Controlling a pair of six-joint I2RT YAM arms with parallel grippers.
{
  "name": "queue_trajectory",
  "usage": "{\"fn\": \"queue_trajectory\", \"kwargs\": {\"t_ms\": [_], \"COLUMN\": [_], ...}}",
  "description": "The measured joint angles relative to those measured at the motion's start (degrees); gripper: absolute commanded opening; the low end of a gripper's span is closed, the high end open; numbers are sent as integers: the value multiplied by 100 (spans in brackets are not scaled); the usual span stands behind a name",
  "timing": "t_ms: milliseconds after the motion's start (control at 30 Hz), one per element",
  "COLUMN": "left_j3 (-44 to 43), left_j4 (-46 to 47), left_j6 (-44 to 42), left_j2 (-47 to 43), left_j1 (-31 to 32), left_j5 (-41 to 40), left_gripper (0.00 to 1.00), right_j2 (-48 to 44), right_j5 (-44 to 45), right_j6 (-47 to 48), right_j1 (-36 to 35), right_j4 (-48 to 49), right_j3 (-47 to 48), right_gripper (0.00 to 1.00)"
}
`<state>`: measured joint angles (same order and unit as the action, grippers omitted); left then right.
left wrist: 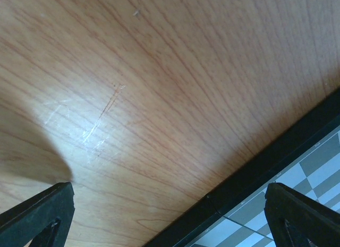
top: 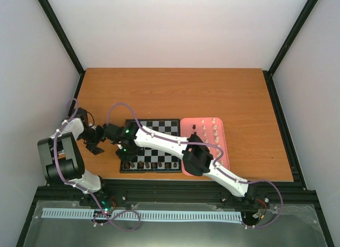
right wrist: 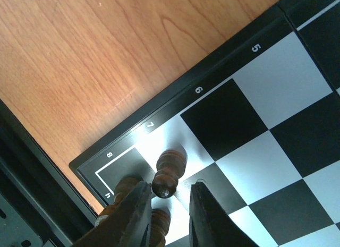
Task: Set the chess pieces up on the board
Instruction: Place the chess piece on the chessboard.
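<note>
While the right gripper [right wrist: 170, 194] is holding its black fingers only narrowly parted around the head of a small dark brown wooden pawn [right wrist: 169, 167], not clamping it, that pawn is standing upright on a pale square next to the corner of the black-and-grey checkered board [right wrist: 255, 125]. A crooked retreat is likely risking a finger catching the head and toppling the pawn into neighbours just beside it. Three dark pieces are showing in the right wrist view, one half hidden behind a finger. From above, one board and one pink plastic tray [top: 219, 154] are lying side by side. The cream-white pieces [top: 210, 129] sitting on the tray are too small for counting. The left gripper [left wrist: 169, 191] is hanging wide open and empty over the orange wooden table [left wrist: 159, 71].
</note>
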<state>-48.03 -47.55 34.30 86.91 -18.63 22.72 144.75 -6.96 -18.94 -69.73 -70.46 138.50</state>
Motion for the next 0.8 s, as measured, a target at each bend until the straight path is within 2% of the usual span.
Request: {"fn": "queue_trajectory", "kwargs": {"t_ms": [433,700,800], "left_j3": [-2,-35,-61], "left_j4": [7,-2,-26], "left_j6": [0,-4,-7], "left_j2": [81,90,90], "left_j1": [0,0,0], "left_j5": [9,9,7], "left_gripper": [100,100,100], "right_j2": [-7,-372,-732], "right_j5": [271,621,651], "right_j6": [46,271,444], "right_j1": [55,348,527], "right_j4": [44,31,-37], "right_j3": [0,0,-22], "right_gripper": [35,58,62]}}
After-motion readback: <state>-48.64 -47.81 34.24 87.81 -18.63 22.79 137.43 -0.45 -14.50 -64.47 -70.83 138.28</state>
